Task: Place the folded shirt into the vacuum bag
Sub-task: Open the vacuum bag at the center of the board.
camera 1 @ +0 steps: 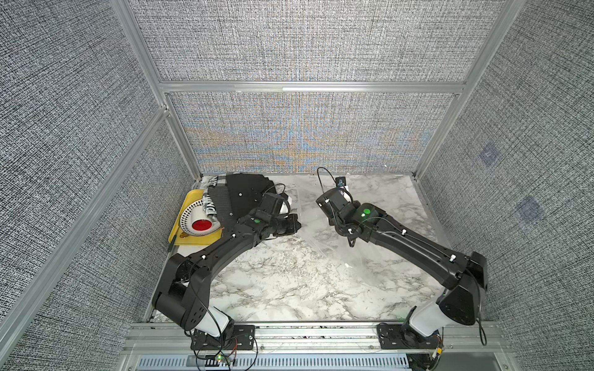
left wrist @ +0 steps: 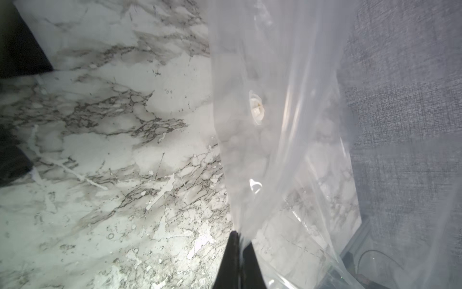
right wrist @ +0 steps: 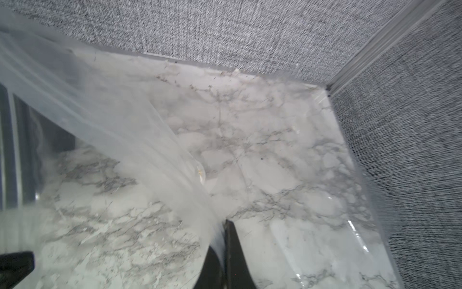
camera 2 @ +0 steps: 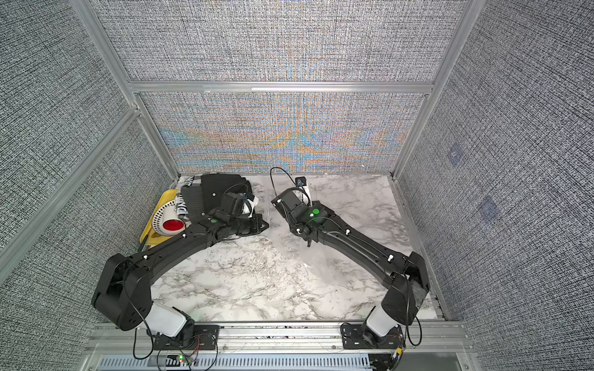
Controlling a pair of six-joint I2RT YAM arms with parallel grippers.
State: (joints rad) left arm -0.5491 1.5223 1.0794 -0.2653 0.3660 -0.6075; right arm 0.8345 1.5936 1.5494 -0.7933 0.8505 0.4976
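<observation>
The vacuum bag (camera 1: 321, 239) is a clear, crinkled plastic film held up over the marble table between my two arms. In the left wrist view my left gripper (left wrist: 239, 241) is shut, with the bag's film (left wrist: 287, 150) pinched between its black fingers. The round white valve (left wrist: 256, 110) shows further along the film. In the right wrist view my right gripper (right wrist: 222, 236) is also shut on the bag's film (right wrist: 112, 130), with the valve (right wrist: 201, 172) close by. The folded shirt (camera 1: 244, 192), dark with white lettering, lies at the back left, partly under my left arm.
A yellow tray (camera 1: 193, 196) at the left holds a white perforated device with a red centre (camera 1: 201, 225). Grey fabric walls with aluminium posts (camera 1: 442, 128) close the table on three sides. Bare marble (camera 1: 283, 282) lies in front of the arms.
</observation>
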